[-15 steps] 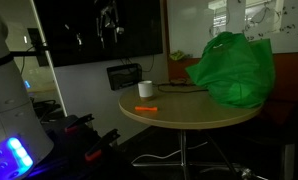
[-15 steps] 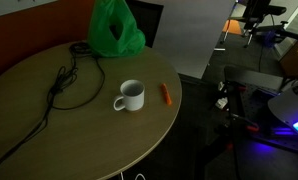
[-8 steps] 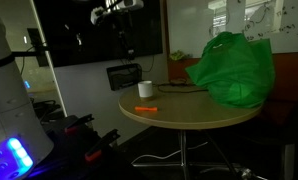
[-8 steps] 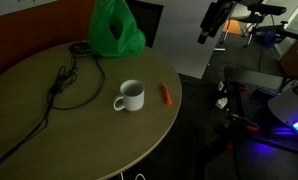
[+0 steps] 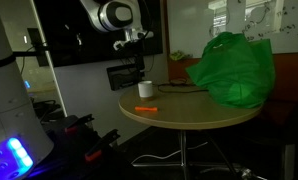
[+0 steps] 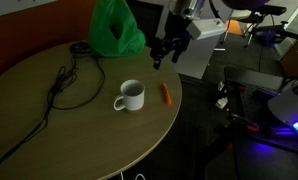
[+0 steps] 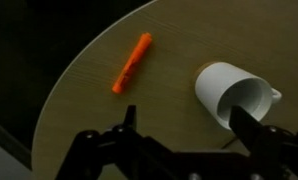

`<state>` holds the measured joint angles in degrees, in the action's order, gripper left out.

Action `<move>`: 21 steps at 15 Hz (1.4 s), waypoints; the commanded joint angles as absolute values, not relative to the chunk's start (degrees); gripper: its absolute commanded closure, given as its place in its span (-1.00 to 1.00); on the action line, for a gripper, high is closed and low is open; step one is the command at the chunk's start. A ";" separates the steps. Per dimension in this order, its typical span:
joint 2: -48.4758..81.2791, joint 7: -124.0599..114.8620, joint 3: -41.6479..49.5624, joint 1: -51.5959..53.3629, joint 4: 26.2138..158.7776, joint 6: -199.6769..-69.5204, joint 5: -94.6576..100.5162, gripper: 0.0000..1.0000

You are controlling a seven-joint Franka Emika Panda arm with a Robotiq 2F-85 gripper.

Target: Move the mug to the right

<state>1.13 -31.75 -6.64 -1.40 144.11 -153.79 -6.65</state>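
The small white mug stands upright on the round wooden table, handle to its left in that view. It also shows in an exterior view and in the wrist view. My gripper hangs in the air above and beyond the mug, near the table's edge; it also shows in an exterior view. In the wrist view its two fingers are spread apart with nothing between them. The mug sits by the right finger.
A thin flat orange object lies beside the mug near the table edge; it shows in the wrist view too. A big green bag stands at the back. A black cable loops across the table.
The arm has swung down from high and far into the scene, toward the table edge above the mug. The mug and orange object have not moved.
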 commanded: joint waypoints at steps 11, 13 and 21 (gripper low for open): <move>26.02 -37.48 2.00 10.30 120.81 -148.90 -6.14 -0.17; 27.12 -37.03 2.42 11.01 120.26 -149.38 -6.38 0.15; 26.34 -36.54 3.86 11.81 122.01 -150.81 -6.66 1.00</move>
